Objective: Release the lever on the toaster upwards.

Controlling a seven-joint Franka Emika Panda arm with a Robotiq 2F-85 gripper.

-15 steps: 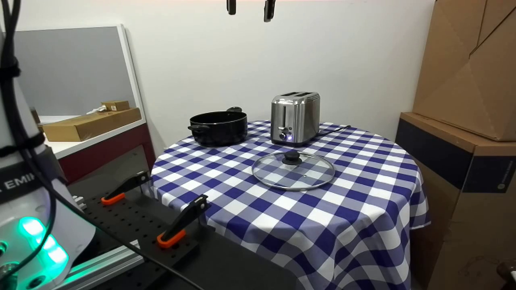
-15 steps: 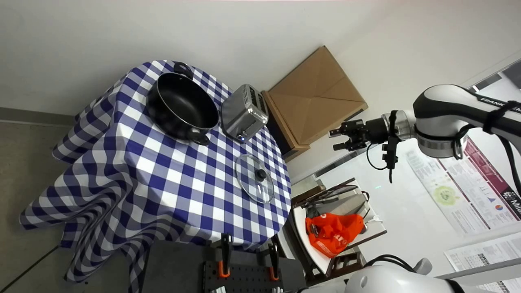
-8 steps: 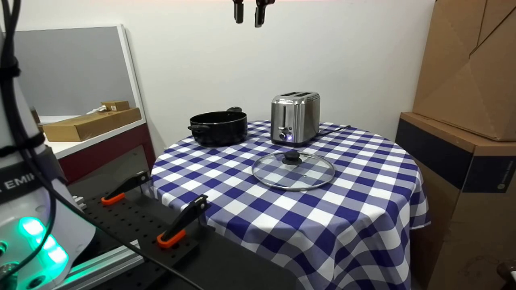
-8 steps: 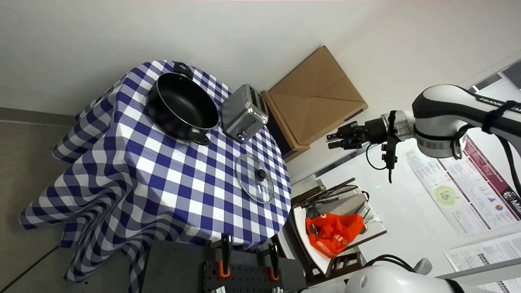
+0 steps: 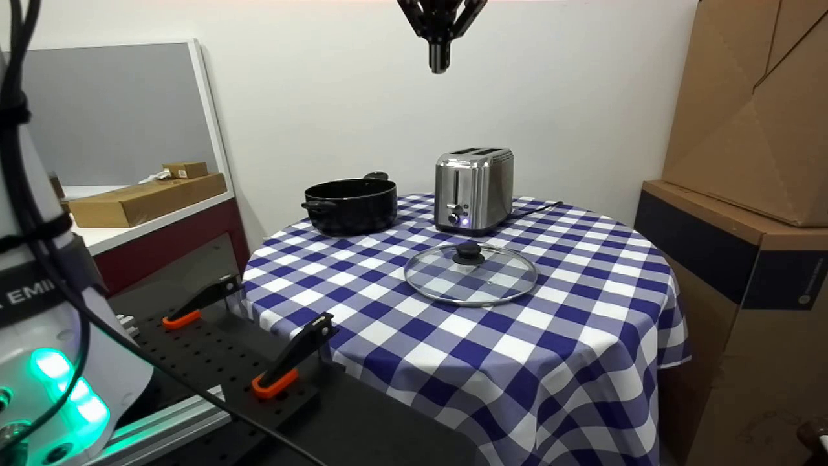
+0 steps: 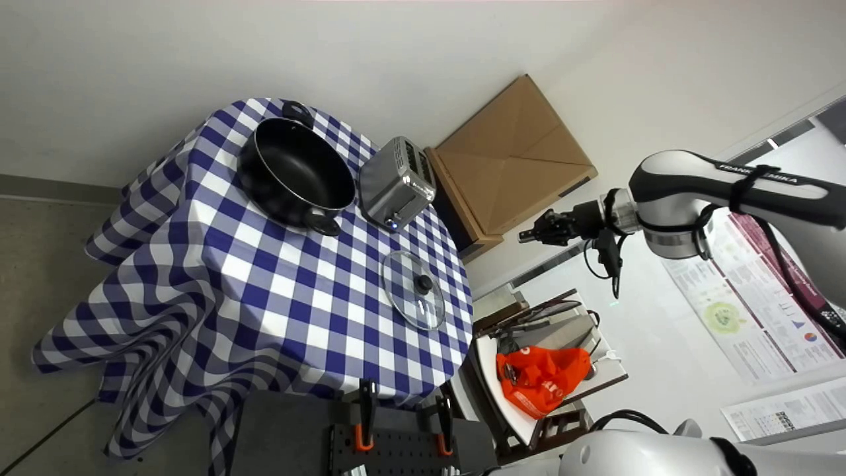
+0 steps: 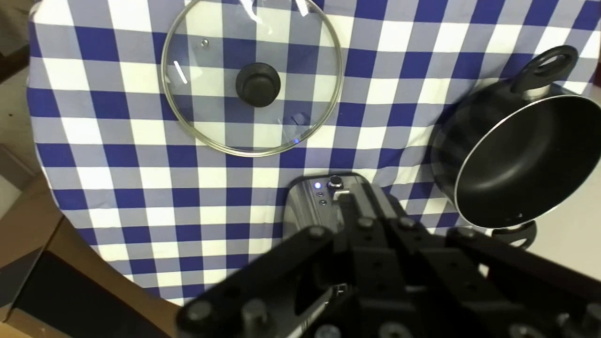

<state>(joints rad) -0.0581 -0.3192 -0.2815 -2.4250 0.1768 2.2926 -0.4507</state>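
Observation:
The silver toaster (image 5: pixel 475 188) stands upright on the checked tablecloth, a small light glowing on its front. Its lever (image 5: pixel 455 207) sits at the low end of the front slot, just above a round knob. My gripper (image 5: pixel 439 65) hangs in the air above and well apart from the toaster, pointing down, its fingers together with nothing between them. In the wrist view the gripper (image 7: pixel 370 188) covers much of the toaster (image 7: pixel 300 211); the lever (image 7: pixel 342 193) peeks out beside the fingertips. Also in an exterior view, the gripper (image 6: pixel 523 237) shows as one narrow tip.
A black pot (image 5: pixel 352 210) stands beside the toaster, its handles sticking out. The glass lid (image 5: pixel 470 285) with a black knob lies in front. A wall rises behind the table, cardboard boxes (image 5: pixel 744 116) stand to one side, and clamps (image 5: pixel 297 353) sit on a black board beside the table.
My gripper's fingers have come together from wide apart. The arm has lowered somewhat and moved toward the table. Toaster, lever, pot and lid have stayed in place.

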